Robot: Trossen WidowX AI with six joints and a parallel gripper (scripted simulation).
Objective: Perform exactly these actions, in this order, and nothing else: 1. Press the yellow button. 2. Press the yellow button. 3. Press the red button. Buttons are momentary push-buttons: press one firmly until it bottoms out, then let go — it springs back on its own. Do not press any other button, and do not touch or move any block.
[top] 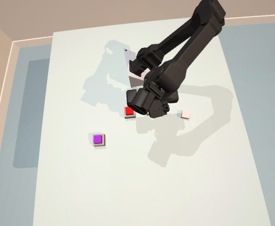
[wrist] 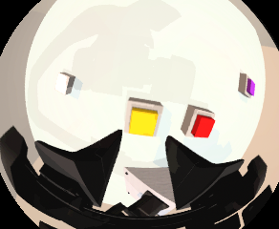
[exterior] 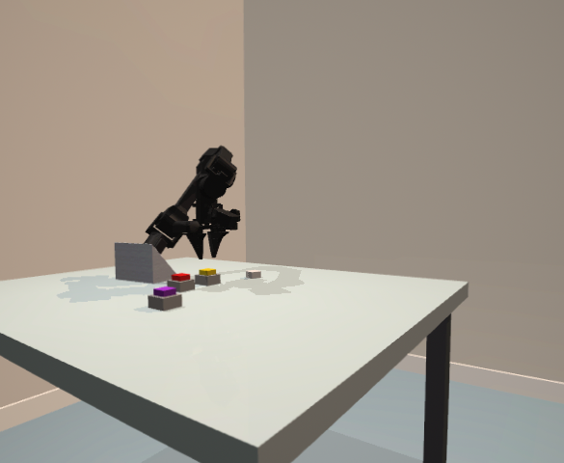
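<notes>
The yellow button [exterior: 206, 272] [wrist: 143, 122] stands up from its grey base; in the top view the arm hides nearly all of it. The red button [top: 129, 110] [exterior: 180, 277] [wrist: 203, 126] is raised on its own base beside it. My gripper [exterior: 206, 258] [wrist: 144, 136] is open, its fingers partly apart with nothing between them. It points down and hangs above the yellow button, with a gap between the fingertips and the button in the exterior view. In the top view the fingertips are hidden under the wrist.
A purple button [top: 97, 139] [exterior: 164, 291] [wrist: 250, 87] stands beyond the red one. A small pale block [top: 185, 114] [exterior: 254, 274] [wrist: 63, 83] lies on the other side of the yellow button. A grey wedge [top: 135, 81] [exterior: 133, 262] [wrist: 149, 176] stands by the arm's base.
</notes>
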